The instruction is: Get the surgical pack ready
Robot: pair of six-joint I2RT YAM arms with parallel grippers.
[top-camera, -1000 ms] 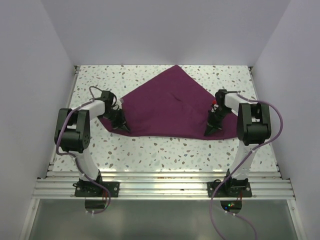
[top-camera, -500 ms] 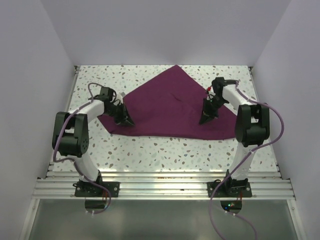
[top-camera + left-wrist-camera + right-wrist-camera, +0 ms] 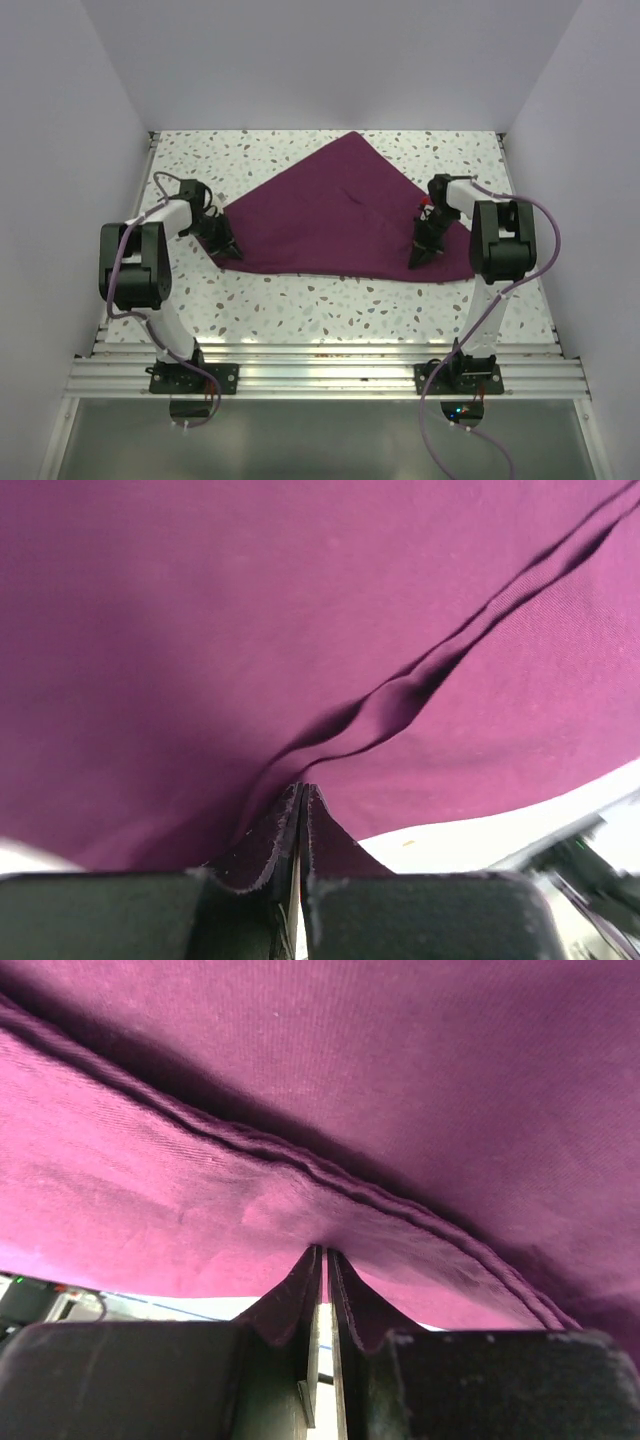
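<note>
Left wrist view first: the fingers (image 3: pixel 252 852) of my left gripper (image 3: pixel 301 792) are clenched together with only a hairline slit between them, and they rest empty on the purple cloth (image 3: pixel 200 630). From there a raised crease runs up and away toward the upper right, dark along its underside. The fabric fills nearly the whole picture: deep plum, matte, with a fine even weave. A strip of pale surface shows past its edge at the lower right.

On the right wrist view, my right gripper (image 3: pixel 325 1253) looks much the same. Its pads are pressed close, resting empty against the cloth right at the tips. Just beyond them a stitched hem or doubled ridge crosses from the upper left down to the lower right. The fabric is a brighter magenta below it and shaded above.

From the top external view, the cloth lies spread on the speckled table (image 3: pixel 330 300), in the far half and about midway between the side walls. It makes a rough triangle, one corner pointing at the far wall and a long near edge running almost straight across. My left gripper sits at the near-left end of that edge, and my right one near its near-right end. Both arms are bent low over the tabletop.
</note>
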